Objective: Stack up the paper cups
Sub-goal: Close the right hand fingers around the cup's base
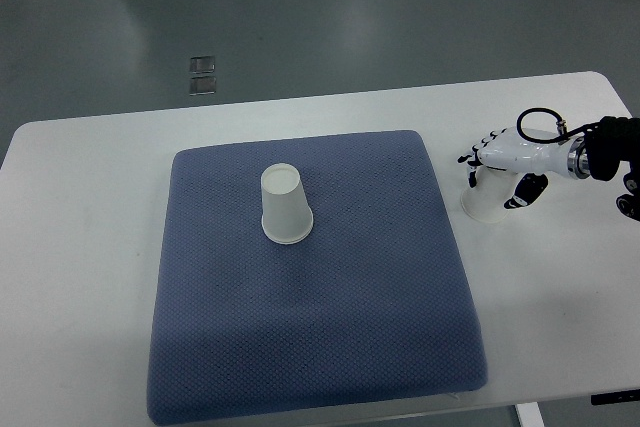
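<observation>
On the blue mat (320,327), a white inverted cup (285,204); right robot hand (500,169) grips another cup (484,203).

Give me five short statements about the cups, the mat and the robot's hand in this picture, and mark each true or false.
1. One paper cup stands upside down on the blue mat. True.
2. The right hand is closed around a second cup. True.
3. That second cup sits on the mat. False: it is on the white table, right of the mat.
4. The two cups are already stacked. False: they are apart.
5. The left hand is reaching for the cup on the mat. False: no left hand is in view.
</observation>
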### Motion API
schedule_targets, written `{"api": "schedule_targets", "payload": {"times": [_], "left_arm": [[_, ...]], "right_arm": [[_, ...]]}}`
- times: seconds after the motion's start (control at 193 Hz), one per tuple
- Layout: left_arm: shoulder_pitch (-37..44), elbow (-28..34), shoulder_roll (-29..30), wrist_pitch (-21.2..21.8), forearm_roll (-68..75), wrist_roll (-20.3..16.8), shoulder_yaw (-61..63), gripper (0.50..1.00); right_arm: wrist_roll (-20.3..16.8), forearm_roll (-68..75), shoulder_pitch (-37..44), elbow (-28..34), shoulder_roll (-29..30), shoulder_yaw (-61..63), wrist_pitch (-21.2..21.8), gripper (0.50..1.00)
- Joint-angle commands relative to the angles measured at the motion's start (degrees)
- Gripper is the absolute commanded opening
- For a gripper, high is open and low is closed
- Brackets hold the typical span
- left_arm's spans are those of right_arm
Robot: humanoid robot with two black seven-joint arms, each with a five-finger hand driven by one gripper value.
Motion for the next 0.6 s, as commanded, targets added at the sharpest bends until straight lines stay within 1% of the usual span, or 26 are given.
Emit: {"api": "schedule_targets", "payload": {"times": [0.0,0.021,0.047,0.145,0.249,0.326,0.435,0.497,0.523,0.554,0.596], "left_arm": [[0.0,0.0,0.0,0.0,0.0,-0.1,0.0,1.000],[0.0,0.0,0.0,0.0,0.0,-0.1,0.0,1.000],[0.0,0.0,0.0,0.0,0.0,-0.1,0.1,1.000],[0.0,0.0,0.0,0.0,0.0,-0.1,0.0,1.000],[0.0,0.0,0.0,0.0,0.0,0.0,0.0,1.000],[0.0,0.0,0.0,0.0,0.0,0.0,0.0,1.000],[0.0,0.0,0.0,0.0,0.0,0.0,0.1,1.000],[0.0,0.0,0.0,0.0,0.0,0.0,0.0,1.000],[0.0,0.0,0.0,0.0,0.0,0.0,0.1,1.000],[0.0,0.0,0.0,0.0,0.0,-0.1,0.0,1.000],[0.0,0.0,0.0,0.0,0.0,0.0,0.1,1.000]], "right_arm": [[0.4,0.0,0.1,0.1,0.2,-1.0,0.0,0.830],[0.5,0.0,0.1,0.0,0.2,-1.1,0.0,0.823],[0.7,-0.1,0.1,0.0,0.2,-1.4,-0.1,0.801],[0.7,-0.1,0.0,0.0,0.4,-1.5,-0.1,0.764],[0.8,-0.1,0.0,0.0,0.6,-1.7,-0.1,0.770],[0.9,-0.1,0.2,0.0,0.6,-2.5,-0.1,0.805],[1.1,-0.1,0.3,0.0,0.6,-2.5,-0.1,0.799],[1.3,-0.5,0.2,0.0,0.7,-2.5,-0.1,0.782],[1.3,-0.6,0.2,0.0,0.7,-2.5,-0.1,0.760],[1.3,-0.6,0.3,0.0,0.7,-2.5,-0.1,0.752],[1.3,-0.6,0.3,0.0,0.7,-2.5,0.0,0.717]]}}
